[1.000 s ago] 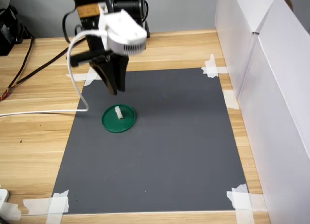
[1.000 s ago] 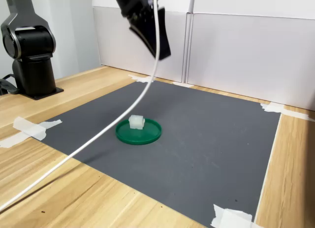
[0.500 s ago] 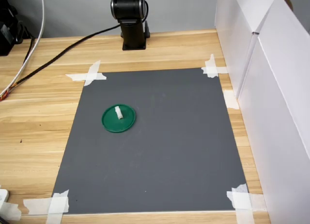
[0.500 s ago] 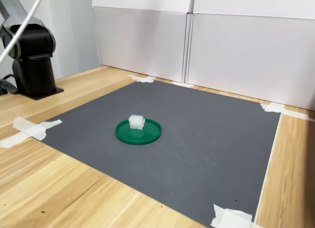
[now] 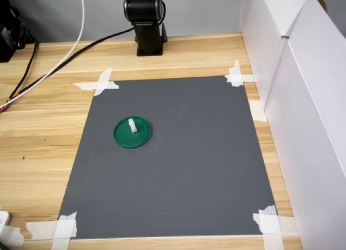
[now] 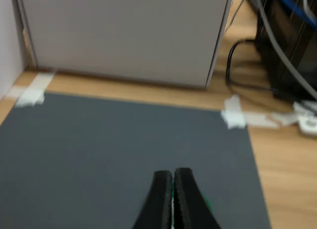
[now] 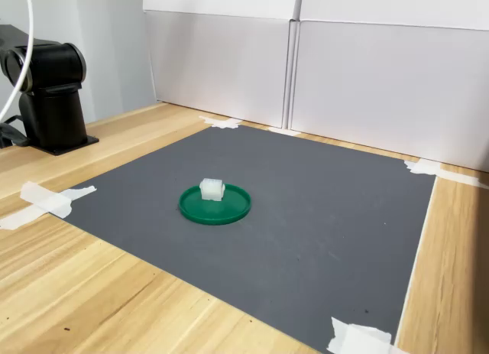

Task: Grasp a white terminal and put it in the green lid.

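Terminal: the white terminal (image 5: 131, 125) is sitting inside the green lid (image 5: 132, 138) on the dark mat (image 5: 178, 163).
Gripper: the gripper (image 6: 173, 189) is showing fingers pressed together, holding nothing.
Surroundings: white boards (image 7: 306, 71), taped corners (image 5: 102, 83), arm base (image 5: 144, 20).
Writing: none readable.

Small white, slightly translucent plastic terminal block (image 5: 131, 125) on flat round dark-green plastic lid (image 5: 123, 139). Matte dark-grey mat (image 5: 184, 163), corners held by white tape strips (image 5: 65, 226). Light wood-grain table (image 5: 38, 147). My black gripper (image 6: 172, 182). White panel walls (image 7: 367, 86).
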Controlling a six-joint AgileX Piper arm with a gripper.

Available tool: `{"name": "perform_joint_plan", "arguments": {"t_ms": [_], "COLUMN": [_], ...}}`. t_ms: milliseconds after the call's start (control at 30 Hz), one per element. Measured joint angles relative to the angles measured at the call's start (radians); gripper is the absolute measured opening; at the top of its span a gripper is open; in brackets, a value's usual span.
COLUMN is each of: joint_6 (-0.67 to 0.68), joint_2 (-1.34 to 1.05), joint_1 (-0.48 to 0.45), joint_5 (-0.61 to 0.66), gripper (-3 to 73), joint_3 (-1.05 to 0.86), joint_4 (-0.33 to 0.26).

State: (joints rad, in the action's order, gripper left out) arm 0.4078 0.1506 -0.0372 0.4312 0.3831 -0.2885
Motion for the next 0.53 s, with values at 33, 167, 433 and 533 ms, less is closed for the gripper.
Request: {"name": "perform_joint_plan", "arguments": {"t_ms": [33, 167, 433, 533], "joint_6": [0.0, -0.001, -0.001, -0.001], "joint_2": [-0.022, -0.115, -0.16, -0.16], "joint_1": [0.0, 0.0, 0.0, 0.0], "joint_5": [0.009, 0.039, 0.045, 0.045], "gripper": [-1.5, -1.5, -1.5, -1.5], "joint_3": [-0.016, -0.089, -0.216, -0.255], "joint_4": [0.0, 0.003, 0.004, 0.006]}}
